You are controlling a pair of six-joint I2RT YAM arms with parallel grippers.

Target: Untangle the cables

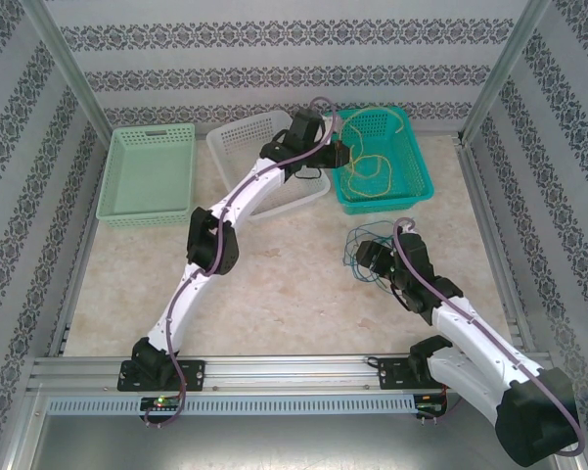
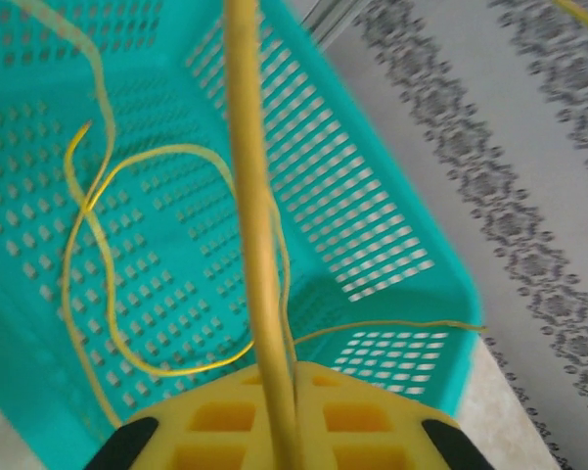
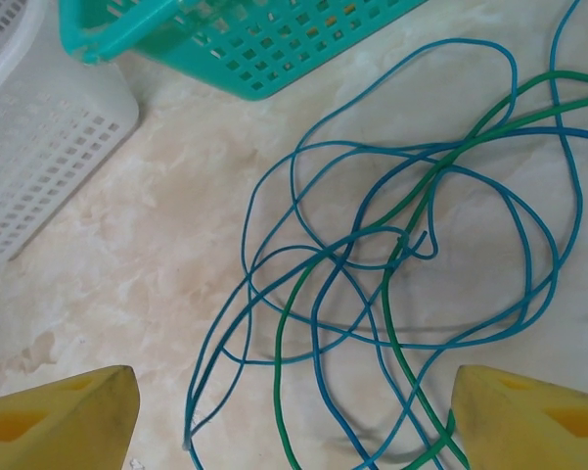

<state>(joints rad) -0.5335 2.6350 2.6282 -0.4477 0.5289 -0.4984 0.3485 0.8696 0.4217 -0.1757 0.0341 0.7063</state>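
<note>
**A:** What are the left fingers [image 2: 308, 397] doing?

**B:** They're pressed together, pinching a yellow cable [image 2: 247, 176]. It rises in a loose arc out of the slit between them, above the teal basket [image 2: 391, 206]. More yellow strand lies in loose loops on the basket floor, and one thin length runs out over the rim.

**A:** And the right fingers [image 3: 64, 416]?

**B:** Spread wide and holding nothing. They hang over the blue cables [image 3: 357, 238] and a green cable [image 3: 384, 304], which lie tangled on the tabletop [image 3: 157, 255] just in front of the teal basket.

**A:** What does the overhead camera add?

**B:** The layout. There are three baskets along the far side: a pale green basket [image 1: 152, 130], a white basket [image 1: 245, 137] and the teal one. The left arm reaches to the teal one. The blue and green tangle is half hidden under the right arm's wrist there, but the right wrist camera spreads out each crossing.

**A:** Materials?

**B:** The baskets are perforated plastic, with slotted walls and small holes in the floor. The finger pads are yellow, with square recesses. The tabletop is a pale, glossy, marble-like surface. The cables are thin and smooth, curling in open loops.
</note>
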